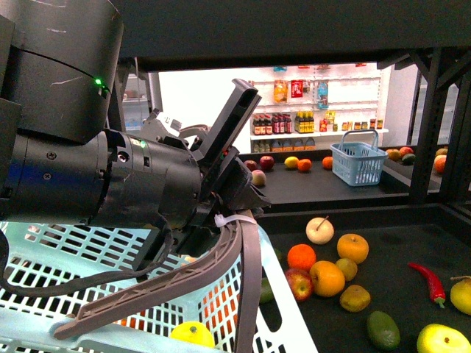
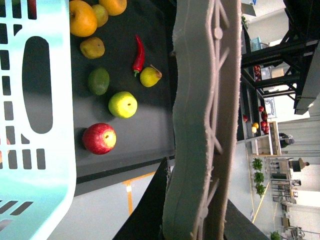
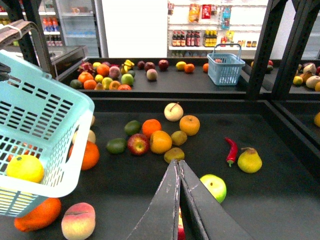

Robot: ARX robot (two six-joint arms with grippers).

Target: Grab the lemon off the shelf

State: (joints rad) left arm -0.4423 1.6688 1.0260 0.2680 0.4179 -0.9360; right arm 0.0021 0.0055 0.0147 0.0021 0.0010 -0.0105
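Lying inside the pale-blue slatted plastic basket (image 3: 55, 115) held by the grey left claw (image 1: 165, 323), long axis crosswise, the bright yellow oval lemon (image 3: 25, 167) is seen well left of the black right claw (image 3: 178, 167), pressed together empty over the black tray shelf (image 3: 280, 200).

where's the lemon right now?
The lemon lies inside the light-blue basket at the robot's left. The front view shows it low down through the basket's open top, left of the loose fruit on the shelf.
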